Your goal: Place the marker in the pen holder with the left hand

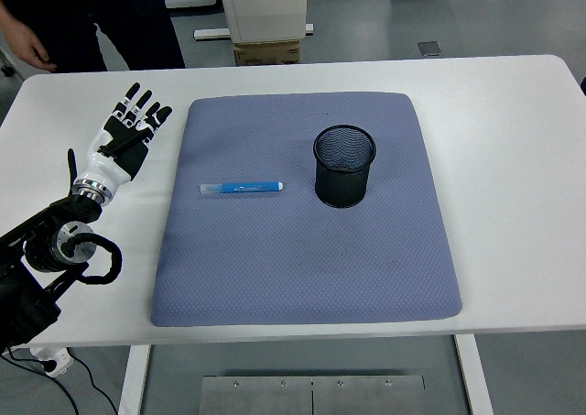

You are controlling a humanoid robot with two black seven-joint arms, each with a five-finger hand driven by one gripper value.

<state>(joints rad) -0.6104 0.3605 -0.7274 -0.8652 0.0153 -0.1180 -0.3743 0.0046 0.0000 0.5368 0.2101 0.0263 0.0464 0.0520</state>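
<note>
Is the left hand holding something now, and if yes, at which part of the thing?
Nothing is held. The left hand is open over the bare table, beside the blue mat. The marker lies flat on the mat, apart from the hand and from the pen holder.

Marker [242,188] on mat [302,278], pen holder [344,167] just right of it, left hand [128,131] left of mat

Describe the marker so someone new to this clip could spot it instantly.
A blue-grey mat covers the middle of the white table. The marker lies flat on its left half, left of the black mesh pen holder. It is the only slim, light-blue stick there.
</note>
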